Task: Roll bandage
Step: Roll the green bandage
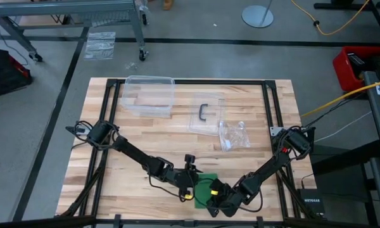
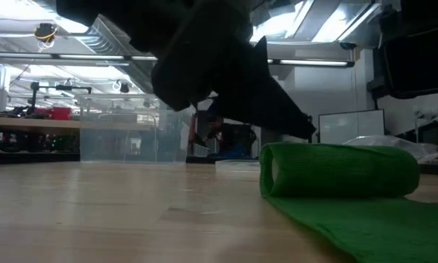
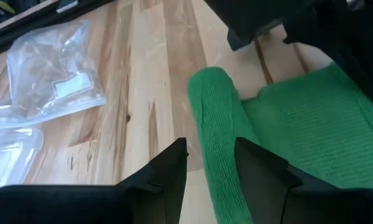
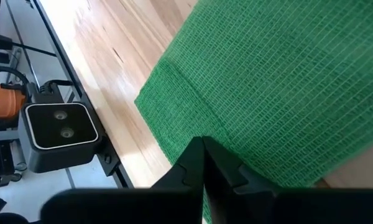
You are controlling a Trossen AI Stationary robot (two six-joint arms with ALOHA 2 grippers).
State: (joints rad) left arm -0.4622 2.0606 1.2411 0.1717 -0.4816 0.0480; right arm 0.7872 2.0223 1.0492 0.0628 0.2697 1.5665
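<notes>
The bright green bandage [image 1: 203, 188] lies near the table's near edge. It is partly rolled: a roll [image 2: 339, 169] rests on the table, and a flat band [image 2: 358, 223] runs on from it along the wood. My left gripper [image 1: 189, 189] is open, with its fingers above the roll's end [image 3: 219, 155]. My right gripper [image 1: 214, 204] is shut, its tips [image 4: 203, 158] on the flat band [image 4: 280, 81]. My left gripper has both fingers above the roll's end [image 3: 221, 180], coming along the roll from its end. I cannot tell whether either finger touches the cloth. My right gripper sets its shut fingertips down on the flat band close to one edge [image 4: 174, 134], slanting from above. The band lies flat on the table under them. Whether any cloth is caught between the fingers does not show.
A clear plastic bin [image 1: 149, 95] stands at the far left of the table. A clear lid with a dark handle [image 1: 204, 114] and a clear plastic bag [image 1: 234, 135] lie in the far middle. The bag also shows in the left wrist view [image 3: 50, 74].
</notes>
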